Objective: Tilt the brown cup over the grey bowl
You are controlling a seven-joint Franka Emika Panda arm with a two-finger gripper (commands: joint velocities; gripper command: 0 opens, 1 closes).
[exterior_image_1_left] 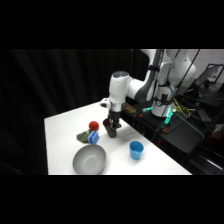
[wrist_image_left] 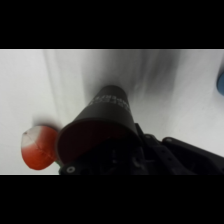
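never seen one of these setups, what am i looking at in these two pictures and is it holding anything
It is a white robot arm working over a white table. The side view comes from a fixed camera beside the table; the wrist view comes from a camera on the arm, looking past its hand.

The hand is closed on a brown cup, seen close up from the wrist. On the table lie a grey bowl, a blue cup, a red ball, and a small blue and green object I cannot identify.
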